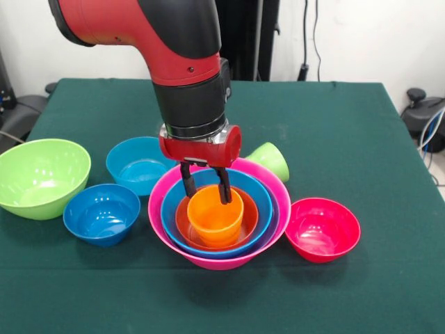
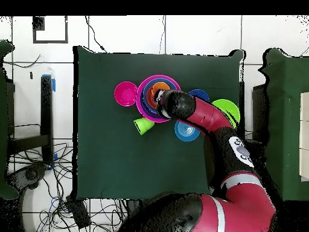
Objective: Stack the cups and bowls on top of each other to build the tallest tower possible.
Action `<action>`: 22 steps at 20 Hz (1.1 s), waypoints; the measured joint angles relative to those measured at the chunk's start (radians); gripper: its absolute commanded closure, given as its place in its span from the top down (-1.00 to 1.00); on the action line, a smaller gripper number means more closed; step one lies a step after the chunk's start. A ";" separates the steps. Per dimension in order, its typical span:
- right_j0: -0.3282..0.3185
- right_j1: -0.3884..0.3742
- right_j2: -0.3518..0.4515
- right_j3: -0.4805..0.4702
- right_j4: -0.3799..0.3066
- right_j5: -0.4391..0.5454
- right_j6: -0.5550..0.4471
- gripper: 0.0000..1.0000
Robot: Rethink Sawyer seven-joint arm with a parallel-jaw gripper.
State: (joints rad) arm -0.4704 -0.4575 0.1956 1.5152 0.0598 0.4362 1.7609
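While nested in tower (image 1: 219,261), orange cup (image 1: 215,217) sits under pincer (image 1: 206,188) (fingers straddling rim).

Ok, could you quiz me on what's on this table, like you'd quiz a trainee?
1. What sits innermost in the big pink plastic bowl's nested stack? A) orange plastic tumbler B) lime green bowl C) red-pink bowl
2. True or false: the lime green plastic tumbler lies tipped over on the table, outside the stack.
3. How many bowls stand loose outside the stack?
Key: 1 A; 2 true; 3 four.
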 measured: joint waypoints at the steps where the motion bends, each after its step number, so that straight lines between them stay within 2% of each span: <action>1: 0.000 0.000 0.000 0.000 0.000 0.000 0.000 1.00; 17: 0.000 -0.005 0.000 0.002 0.000 0.000 0.000 1.00; 22: 0.009 -0.041 -0.003 0.029 0.004 0.000 0.000 1.00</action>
State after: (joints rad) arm -0.4609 -0.4980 0.1929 1.5442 0.0638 0.4362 1.7609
